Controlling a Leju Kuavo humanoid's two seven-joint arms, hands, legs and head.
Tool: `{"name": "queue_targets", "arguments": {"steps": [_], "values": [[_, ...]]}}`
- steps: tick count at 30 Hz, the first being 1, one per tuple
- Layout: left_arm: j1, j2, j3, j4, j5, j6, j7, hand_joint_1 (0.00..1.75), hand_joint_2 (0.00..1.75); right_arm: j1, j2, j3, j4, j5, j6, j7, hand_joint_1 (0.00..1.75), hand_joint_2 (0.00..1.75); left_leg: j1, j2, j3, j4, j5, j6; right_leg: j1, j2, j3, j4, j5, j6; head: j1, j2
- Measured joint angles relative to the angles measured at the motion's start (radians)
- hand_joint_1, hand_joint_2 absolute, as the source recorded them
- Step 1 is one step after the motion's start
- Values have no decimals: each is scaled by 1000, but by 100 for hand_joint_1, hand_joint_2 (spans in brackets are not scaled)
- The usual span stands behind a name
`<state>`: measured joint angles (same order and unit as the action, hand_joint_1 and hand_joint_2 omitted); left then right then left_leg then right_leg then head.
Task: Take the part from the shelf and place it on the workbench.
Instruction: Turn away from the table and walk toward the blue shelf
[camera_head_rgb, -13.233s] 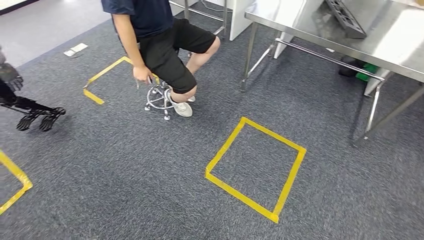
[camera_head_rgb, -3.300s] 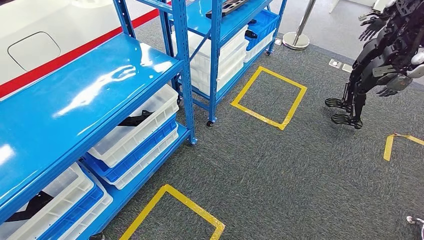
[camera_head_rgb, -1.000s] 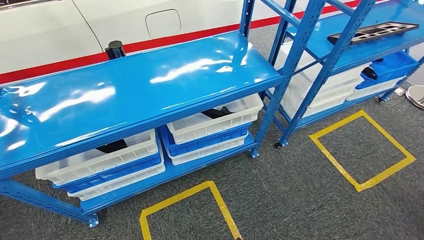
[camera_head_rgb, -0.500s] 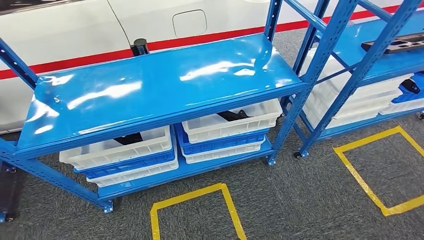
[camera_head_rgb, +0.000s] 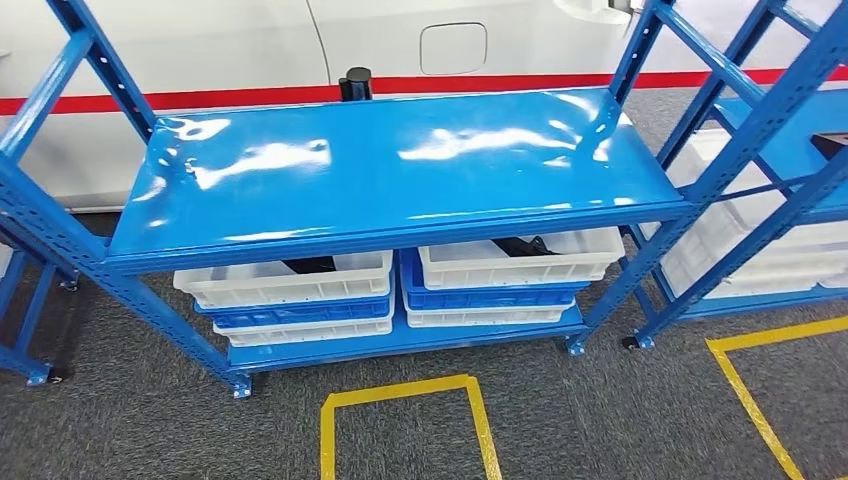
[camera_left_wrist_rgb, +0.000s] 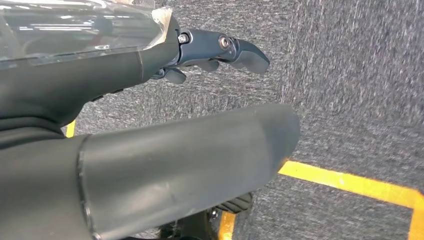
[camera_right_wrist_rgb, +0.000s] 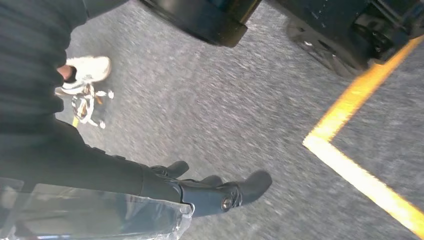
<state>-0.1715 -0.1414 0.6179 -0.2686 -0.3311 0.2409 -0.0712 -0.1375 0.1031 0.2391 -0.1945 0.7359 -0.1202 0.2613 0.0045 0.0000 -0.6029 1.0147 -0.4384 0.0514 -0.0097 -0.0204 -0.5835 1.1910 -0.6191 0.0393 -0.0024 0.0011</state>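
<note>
The blue shelf unit (camera_head_rgb: 390, 170) stood square in front of the robot, w/ a yellow tape square (camera_head_rgb: 405, 425) on the carpet just before its base. Two stacks of white and blue bins sat on the bottom level: left bin (camera_head_rgb: 285, 280) and right bin (camera_head_rgb: 515, 262), side by side under the bare glossy top deck. A black part (camera_head_rgb: 520, 244) lay in the right bin, mostly hidden by the deck; another dark part (camera_head_rgb: 310, 265) showed in the left bin. Left hand (camera_left_wrist_rgb: 210, 50) hung over carpet, fingers apart, holding nothing. Right hand (camera_right_wrist_rgb: 215, 192) likewise: loose, spread, empty.

Risk, as judged: the parts sat low and tucked under the deck, so a reach could clip the deck edge or the bin rim. Approx. half of each part was unseen, so a grasp point would be guesswork and the part might slip.
</note>
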Motion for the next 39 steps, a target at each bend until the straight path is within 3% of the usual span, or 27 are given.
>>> {"name": "queue_targets", "arguments": {"steps": [1, 2, 3, 5, 7, 9, 11, 13, 16, 20, 24, 26, 29, 32, 34, 36, 37, 39], "values": [[0, -1, 0, 0, 0, 1, 1, 0, 0, -3, 0, -1, 0, 0, 0, 0, 0, 175, -1, -11, -1, 0, 0, 1, 0, 6, -34, 65, -20, -1, 0, 0], [1, -2, 0, 0, 0, 1, 2, 0, 0, -5, 0, -1, 0, 0, 0, 0, 0, 131, -1, -20, -1, 0, 0, 2, 0, 9, -56, 104, -26, 2, 0, 0], [2, -2, 1, 0, 0, 1, 3, 0, 0, -7, 0, -2, 0, 1, 0, 0, 0, 87, -1, -30, 0, 1, 1, 2, -1, 9, -59, 103, -16, 9, 0, 0], [2, -3, 2, 0, -1, 1, 4, 0, 0, -7, -2, -4, 0, 6, -3, 0, 0, 0, -1, -47, 4, 1, 1, 0, -4, 13, -9, -16, 47, 26, 0, 0], [3, -4, 6, 0, -2, 1, 6, 0, 0, -1, -4, -6, 0, 9, -7, 0, 0, 0, -4, -58, 4, 4, -1, -6, -6, 21, 41, -143, 98, 27, 0, 0], [3, -3, 8, -1, -2, 1, 9, 0, 0, 6, -4, -9, 1, 9, -8, -2, 0, 0, -9, -59, 0, 7, -3, -6, -6, 27, 51, -180, 111, 14, -1, 0], [4, -2, 9, -1, -4, 0, 12, 0, 0, 11, -4, -12, 1, 10, -9, -3, 0, 0, -10, -56, -1, 6, -2, 1, -5, 28, 53, -182, 116, 7, -2, 0], [3, -2, 9, -1, -7, 0, 12, 0, 0, 16, -5, -16, 1, 10, -11, -3, 0, 0, -8, -55, 1, 2, 1, 1, -2, 29, 53, -182, 117, 5, -2, 0], [3, -3, 9, -1, -9, -1, 12, 0, 0, 19, -5, -22, 1, 9, -12, -4, 0, 0, -6, -55, 4, -3, 3, -4, 0, 29, 53, -182, 116, 0, -2, 0], [3, -3, 10, -1, -9, -5, 9, 0, 0, 20, -6, -25, 1, 9, -14, -5, 0, 0, -4, -54, 5, -7, 4, -21, 1, 29, 52, -181, 115, -2, -2, 0], [3, -3, 12, -1, -8, -8, 5, 0, 0, 23, -6, -27, 1, 10, -16, -5, 0, 0, -4, -54, 5, -7, 3, -26, 2, 29, 52, -181, 115, -3, -2, 0], [3, -3, 14, -1, -7, -8, 4, 0, 0, 23, -6, -30, 1, 10, -16, -5, 0, 0, -6, -54, 4, -5, 1, -25, -2, 29, 51, -183, 115, -3, -2, 0], [3, -2, 17, -2, -2, -9, 3, 0, 0, 23, -4, -33, 1, 13, -18, -6, 0, 0, -11, -55, 4, -4, -2, -11, -8, 29, 55, -191, 117, 2, -2, 0], [3, -5, 21, -3, 1, -15, 1, 0, 0, 23, -3, -34, 1, 16, -21, -7, 0, 0, -1, -50, 22, -36, 15, 1, -2, 27, 36, -143, 91, 1, -1, 0], [4, -8, 23, -3, 2, -20, 0, 0, 0, 24, -4, -35, 1, 17, -23, -7, 0, 0, 4, -46, 27, -45, 20, 4, -4, 27, -21, -23, 34, -4, 1, 0], [5, -10, 24, -3, 3, -22, 0, 0, 0, 27, -5, -35, 1, 18, -24, -7, 0, 0, 6, -44, 24, -45, 21, 2, -11, 27, -75, 84, -3, 2, 1, 0], [6, -11, 25, -3, 3, -23, 0, 0, 0, 28, -6, -36, 1, 19, -24, -7, 0, 0, 8, -44, 24, -44, 21, -1, -15, 27, -79, 89, 1, 12, 1, 0], [7, -12, 26, -3, 3, -25, -1, 0, 0, 30, -9, -38, 1, 22, -24, -7, 0, 0, 15, -46, 22, -37, 18, -13, -25, 27, -22, -24, 53, 41, 1, 0]]}}
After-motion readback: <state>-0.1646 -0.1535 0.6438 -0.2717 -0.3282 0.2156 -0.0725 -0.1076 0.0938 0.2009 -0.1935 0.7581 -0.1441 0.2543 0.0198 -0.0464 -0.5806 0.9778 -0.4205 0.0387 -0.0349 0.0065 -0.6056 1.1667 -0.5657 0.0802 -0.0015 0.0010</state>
